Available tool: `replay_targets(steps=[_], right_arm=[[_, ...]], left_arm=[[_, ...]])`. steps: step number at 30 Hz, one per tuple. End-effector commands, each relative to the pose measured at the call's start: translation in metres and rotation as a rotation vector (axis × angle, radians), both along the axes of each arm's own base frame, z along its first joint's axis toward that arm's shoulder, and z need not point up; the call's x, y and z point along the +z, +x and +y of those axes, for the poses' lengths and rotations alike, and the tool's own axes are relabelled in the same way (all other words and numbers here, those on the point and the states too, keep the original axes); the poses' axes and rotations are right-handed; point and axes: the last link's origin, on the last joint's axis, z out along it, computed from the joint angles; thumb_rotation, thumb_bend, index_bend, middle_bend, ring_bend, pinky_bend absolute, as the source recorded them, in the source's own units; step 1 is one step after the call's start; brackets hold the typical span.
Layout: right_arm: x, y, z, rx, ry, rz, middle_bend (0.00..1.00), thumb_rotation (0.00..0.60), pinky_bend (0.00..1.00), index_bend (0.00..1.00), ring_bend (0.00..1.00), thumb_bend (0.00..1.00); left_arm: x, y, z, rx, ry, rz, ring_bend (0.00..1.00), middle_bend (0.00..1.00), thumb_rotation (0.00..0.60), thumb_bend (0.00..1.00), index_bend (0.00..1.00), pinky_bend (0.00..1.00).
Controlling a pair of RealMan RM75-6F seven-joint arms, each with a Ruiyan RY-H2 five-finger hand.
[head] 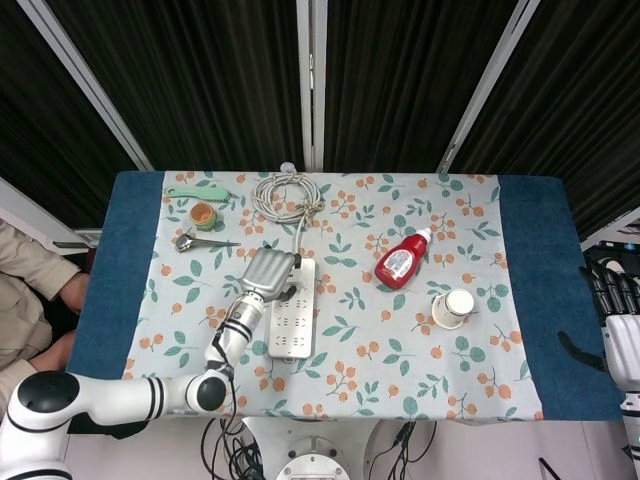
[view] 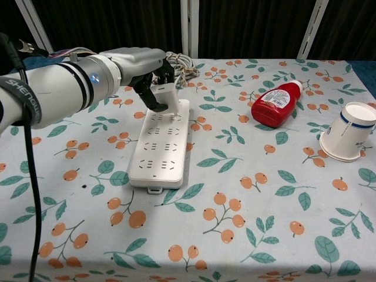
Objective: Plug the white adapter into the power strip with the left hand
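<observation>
Dark ribbed curtains hang behind a tabletop point(head: 530, 300) covered in a pale cloth printed with oranges and green leaves. A white power strip point(view: 160, 143) lies lengthwise near the middle, its coiled grey cable point(head: 285, 192) bunched at the far end.

The robot's left hand point(view: 147, 67) reaches in from the left and hovers over the far end of the strip. Its dark fingers point(view: 141, 88) are clenched around the white adapter point(view: 166, 97), a small boxy block held at or just above the strip's farthest sockets. Whether its prongs have entered a socket cannot be told from either view.

The adapter is probably light, rigid plastic with smooth, somewhat slippery sides, so a firm hold across two opposite flat faces, with the prong face left clear and pointing down, seems best. Pushing it in will likely take steady force, and the lightweight strip could slide on the cloth.

The right hand point(head: 620, 330) waits at the right edge of the tabletop, well apart from everything, holding nothing; its fingers look loosely extended.

Elsewhere on the cloth: a red squeeze bottle point(view: 276, 104) lying on its side, a paper cup point(view: 349, 131) standing upside down, and near the far left corner a green comb-like tool point(head: 198, 193), a small round jar point(head: 203, 214) and a metal tool point(head: 200, 241).
</observation>
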Motion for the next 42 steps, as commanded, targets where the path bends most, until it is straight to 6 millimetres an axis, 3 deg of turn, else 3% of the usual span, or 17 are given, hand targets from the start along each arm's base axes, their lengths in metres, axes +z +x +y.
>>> replay_targets(steps=[1, 34, 42], right_arm=[[-0.0001, 0.0, -0.0003, 0.001, 0.001, -0.001, 0.0, 0.6, 0.0, 0.0, 0.0, 0.16], [-0.001, -0.0009, 0.0028, -0.005, -0.006, -0.005, 0.0, 0.6, 0.0, 0.0, 0.0, 0.16], [-0.0012, -0.0013, 0.0034, -0.007, -0.008, -0.005, 0.0, 0.6, 0.0, 0.0, 0.0, 0.16]], left_arm=[[-0.001, -0.0012, 0.0005, 0.005, 0.003, 0.004, 0.61, 0.79, 0.6, 0.37, 0.7, 0.37], [-0.0045, -0.0083, -0.0001, -0.026, -0.009, 0.045, 0.61, 0.79, 0.6, 0.37, 0.7, 0.33], [-0.0063, -0.007, 0.0019, -0.074, -0.015, 0.126, 0.61, 0.79, 0.6, 0.37, 0.7, 0.32]])
